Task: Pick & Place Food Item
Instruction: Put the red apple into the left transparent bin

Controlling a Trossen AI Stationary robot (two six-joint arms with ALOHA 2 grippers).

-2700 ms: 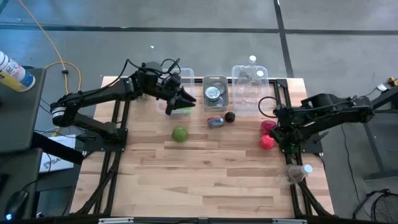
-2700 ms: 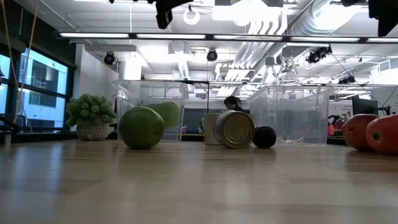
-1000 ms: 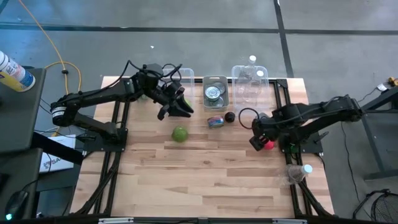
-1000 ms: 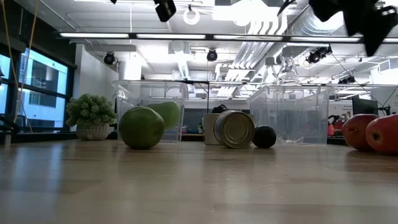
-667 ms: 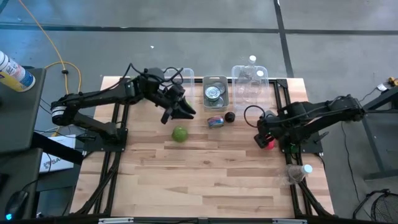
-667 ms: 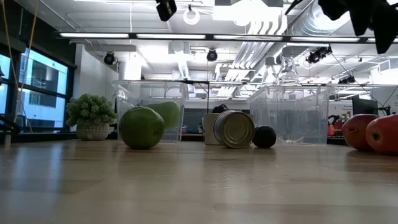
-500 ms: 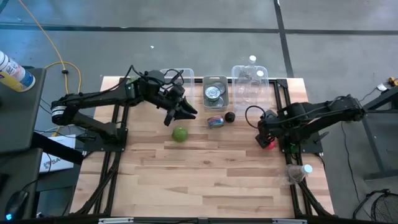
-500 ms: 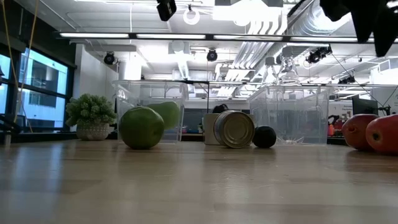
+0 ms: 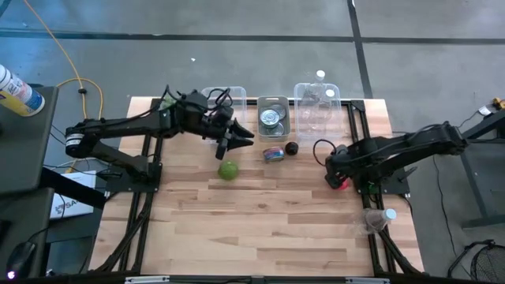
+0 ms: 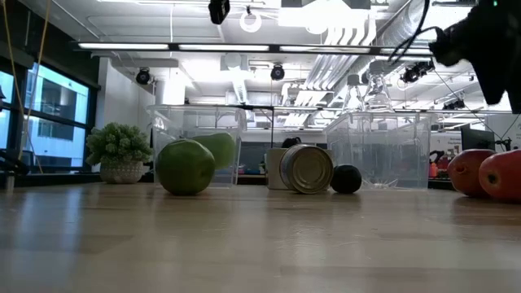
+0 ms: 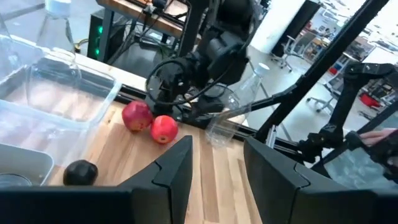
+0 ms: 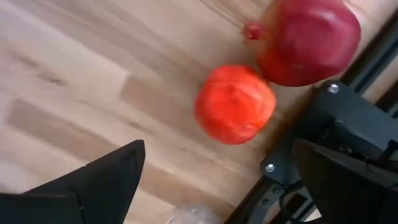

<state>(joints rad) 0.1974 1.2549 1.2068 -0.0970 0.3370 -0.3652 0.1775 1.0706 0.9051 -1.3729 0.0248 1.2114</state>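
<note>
Open ceiling w/ ducts [image 10: 358, 37], strip lights [image 10: 244, 47]

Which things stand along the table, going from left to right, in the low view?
Potted plant → green fruit → tin can → small dark fruit → the two red fruits at the right edge.

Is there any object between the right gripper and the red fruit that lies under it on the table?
Nothing visible stands between them. The right gripper is open and hangs above the red fruit, with bare wood around it. The pomegranate lies close beside the fruit, near the table's edge frame, so one finger has little room on that side.
</note>
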